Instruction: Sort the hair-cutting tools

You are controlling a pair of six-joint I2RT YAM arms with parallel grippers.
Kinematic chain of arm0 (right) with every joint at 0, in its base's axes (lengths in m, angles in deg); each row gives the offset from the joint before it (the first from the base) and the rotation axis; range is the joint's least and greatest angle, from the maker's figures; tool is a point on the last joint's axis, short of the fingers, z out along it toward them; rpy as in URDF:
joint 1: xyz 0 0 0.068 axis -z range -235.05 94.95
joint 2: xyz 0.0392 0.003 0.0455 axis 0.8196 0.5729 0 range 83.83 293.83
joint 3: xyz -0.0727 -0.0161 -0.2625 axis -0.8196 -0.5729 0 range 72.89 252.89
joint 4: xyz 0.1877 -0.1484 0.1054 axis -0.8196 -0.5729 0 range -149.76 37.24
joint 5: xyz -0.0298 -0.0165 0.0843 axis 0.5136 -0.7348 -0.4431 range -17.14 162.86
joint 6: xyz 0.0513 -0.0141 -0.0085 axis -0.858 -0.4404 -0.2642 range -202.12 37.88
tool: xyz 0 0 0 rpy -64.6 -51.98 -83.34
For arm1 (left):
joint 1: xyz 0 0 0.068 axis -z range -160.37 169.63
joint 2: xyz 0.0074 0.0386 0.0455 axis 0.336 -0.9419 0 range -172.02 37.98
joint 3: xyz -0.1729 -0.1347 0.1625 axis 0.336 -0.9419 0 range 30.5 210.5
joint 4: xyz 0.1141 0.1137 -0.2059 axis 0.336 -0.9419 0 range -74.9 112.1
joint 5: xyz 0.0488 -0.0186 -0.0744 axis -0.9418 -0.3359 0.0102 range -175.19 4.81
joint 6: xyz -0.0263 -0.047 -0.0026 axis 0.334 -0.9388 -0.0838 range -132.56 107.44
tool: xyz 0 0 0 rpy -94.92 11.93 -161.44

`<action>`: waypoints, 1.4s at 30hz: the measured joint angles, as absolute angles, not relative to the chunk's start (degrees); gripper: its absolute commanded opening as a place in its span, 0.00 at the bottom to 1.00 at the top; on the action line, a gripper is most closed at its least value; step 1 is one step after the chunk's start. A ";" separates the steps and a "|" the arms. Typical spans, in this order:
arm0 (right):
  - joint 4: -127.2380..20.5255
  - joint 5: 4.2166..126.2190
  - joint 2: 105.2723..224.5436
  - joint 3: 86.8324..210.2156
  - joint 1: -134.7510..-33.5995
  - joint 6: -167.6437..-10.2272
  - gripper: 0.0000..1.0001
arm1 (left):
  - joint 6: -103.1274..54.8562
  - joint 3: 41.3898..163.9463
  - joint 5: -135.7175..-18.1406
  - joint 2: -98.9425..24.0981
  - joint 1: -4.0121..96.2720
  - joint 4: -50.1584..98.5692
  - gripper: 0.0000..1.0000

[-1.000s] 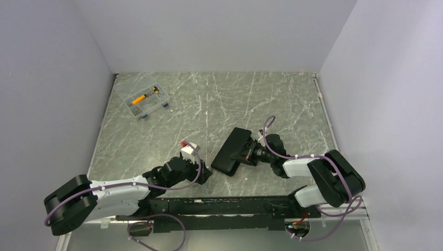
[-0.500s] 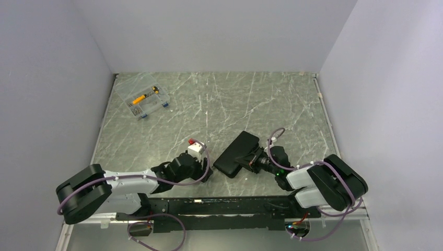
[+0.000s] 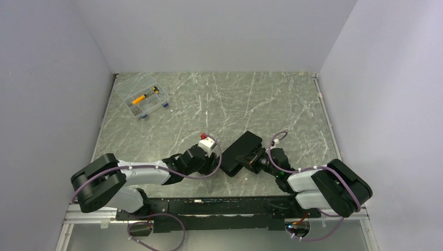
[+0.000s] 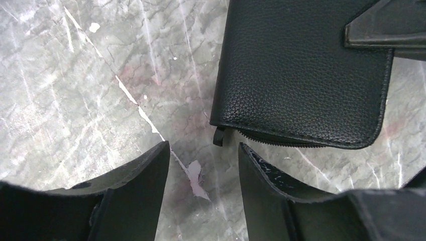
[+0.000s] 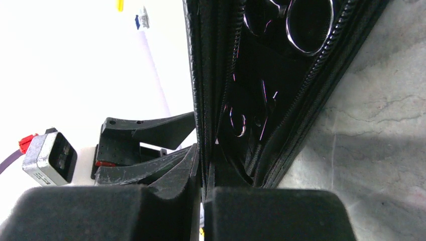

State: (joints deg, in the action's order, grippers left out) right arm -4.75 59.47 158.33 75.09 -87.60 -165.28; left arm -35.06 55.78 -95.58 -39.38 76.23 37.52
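Close to the table's near edge, the left hand (image 4: pixel 203 150) stands half open on nothing. It points at the zip pull (image 4: pixel 218 136) on the near corner of the black case (image 3: pixel 241 151), whose long axis runs off toward the far right. The right hand (image 5: pixel 203 170) pinches the case's zip edge, holding it ajar. The scissors (image 5: pixel 307 51) lie inside, nearest that hand. No comb can be made out.

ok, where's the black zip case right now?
Top view, front centre of the table: the black zip case lies between the grippers, its right edge pinched by the right gripper, the open left gripper just off its near-left corner.
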 measured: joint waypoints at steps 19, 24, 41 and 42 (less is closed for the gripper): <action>-4.12 59.82 159.51 75.17 -87.74 -166.15 0.00 | -30.25 62.49 -97.11 -45.83 76.23 31.21 0.42; -3.79 59.86 159.70 75.24 -87.74 -166.15 0.00 | -28.87 63.49 -97.20 -46.72 76.23 30.79 0.39; -3.18 60.39 161.12 76.11 -87.78 -166.17 0.00 | -27.17 65.02 -95.76 -48.30 76.62 30.94 0.00; -3.18 60.41 161.15 76.16 -87.78 -166.17 0.00 | -27.04 65.07 -95.65 -48.34 76.78 30.96 0.00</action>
State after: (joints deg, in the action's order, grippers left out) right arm -3.18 60.41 161.15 76.16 -87.78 -166.17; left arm -27.04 65.07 -95.65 -48.34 76.78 30.96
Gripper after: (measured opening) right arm 0.045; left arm 0.030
